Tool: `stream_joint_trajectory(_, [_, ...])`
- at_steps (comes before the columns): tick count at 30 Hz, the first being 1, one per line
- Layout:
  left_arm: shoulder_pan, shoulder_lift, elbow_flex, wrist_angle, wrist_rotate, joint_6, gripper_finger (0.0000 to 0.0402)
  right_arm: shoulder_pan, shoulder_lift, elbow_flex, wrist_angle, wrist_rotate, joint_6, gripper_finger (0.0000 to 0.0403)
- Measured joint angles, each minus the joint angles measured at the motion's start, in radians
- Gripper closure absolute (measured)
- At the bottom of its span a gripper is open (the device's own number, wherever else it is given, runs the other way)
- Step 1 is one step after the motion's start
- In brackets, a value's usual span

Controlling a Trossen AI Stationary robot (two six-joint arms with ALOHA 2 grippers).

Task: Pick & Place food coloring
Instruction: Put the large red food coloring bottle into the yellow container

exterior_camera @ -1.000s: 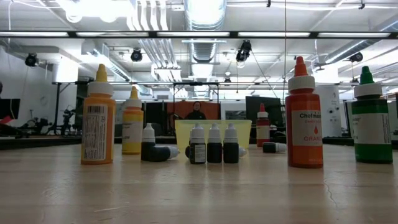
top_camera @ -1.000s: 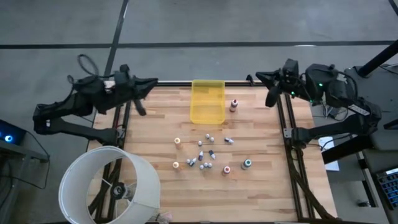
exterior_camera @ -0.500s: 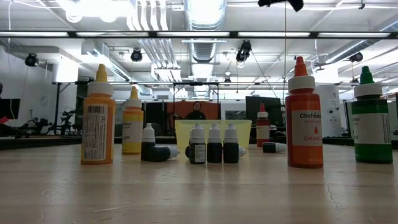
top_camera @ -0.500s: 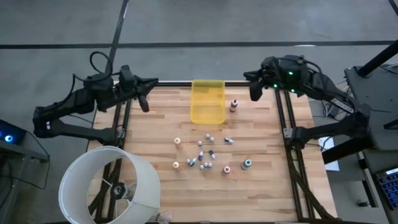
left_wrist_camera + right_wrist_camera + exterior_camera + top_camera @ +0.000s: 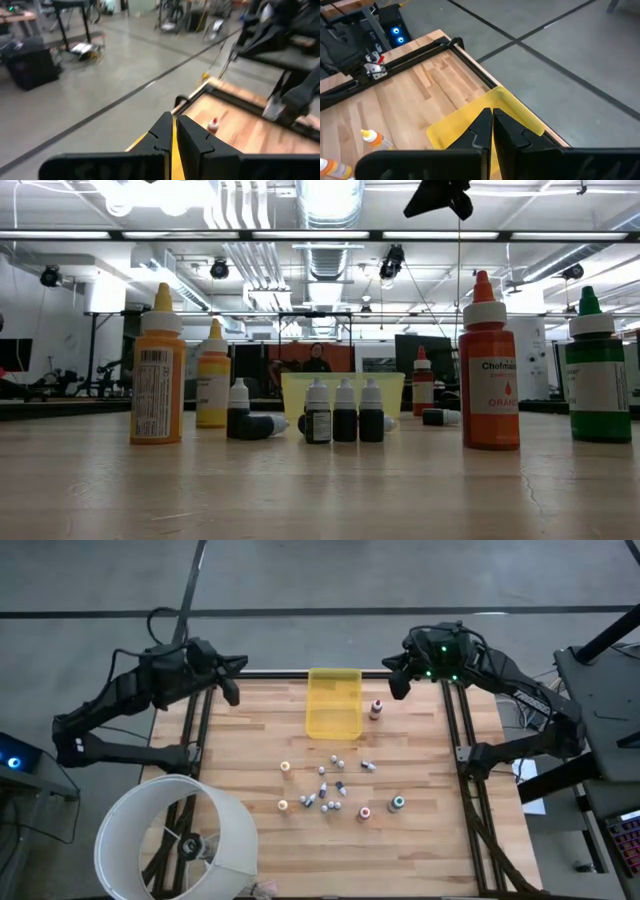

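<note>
Right gripper (image 5: 397,686) is pinched shut w/ nothing in it, hanging up by the table's back right corner. High view: the food coloring (image 5: 327,786) is a loose scatter of tiny bottles mid-table, well apart from it toward the front, w/ the yellow tray (image 5: 334,703) just beside the gripper, between it and the left gripper (image 5: 231,692), which is also closed, empty, at the back left corner. One red-capped bottle (image 5: 376,708) sits closest to the right gripper, right next to the tray.

Low view: gripper tip (image 5: 438,194) hangs high above everything. Bottles stand upright mostly, a couple lie on their sides. The orange bottle (image 5: 489,365) and green bottle (image 5: 596,369) look bigger bc they're really larger than the tiny ones.

Left wrist view: fingers (image 5: 170,137) pressed together, table edge beyond.

Right wrist view: fingers (image 5: 491,129) together, tray (image 5: 470,122) just past them.

Imo these things are super light, hard smooth plastic, tippy, prob slippery. I'd grab across the body below the cap, straight down.
</note>
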Motion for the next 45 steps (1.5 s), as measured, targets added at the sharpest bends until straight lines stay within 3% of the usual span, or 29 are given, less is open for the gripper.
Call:
stream_joint_trajectory(7, [0.059,0.083,0.105,-0.123,0.038,0.012,0.0401,-0.033,0.001,0.000,-0.001,-0.001,-0.007,0.0394])
stream_joint_trajectory(14, [0.065,0.116,0.099,-0.124,0.104,0.001,0.0401,-0.050,0.001,0.000,-0.049,-0.003,-0.032,0.0394])
stream_joint_trajectory(26, [0.063,0.060,-0.094,-0.040,0.187,-0.115,0.0401,-0.049,0.002,-0.017,-0.150,-0.002,-0.034,0.0394])
stream_joint_trajectory(35, [0.060,0.011,-0.238,0.086,0.246,-0.148,0.0401,-0.048,0.002,-0.124,-0.157,-0.030,-0.063,0.0394])
stream_joint_trajectory(45, [0.059,0.009,-0.310,0.111,0.265,-0.152,0.0401,-0.049,0.003,-0.221,-0.120,-0.050,-0.093,0.0394])
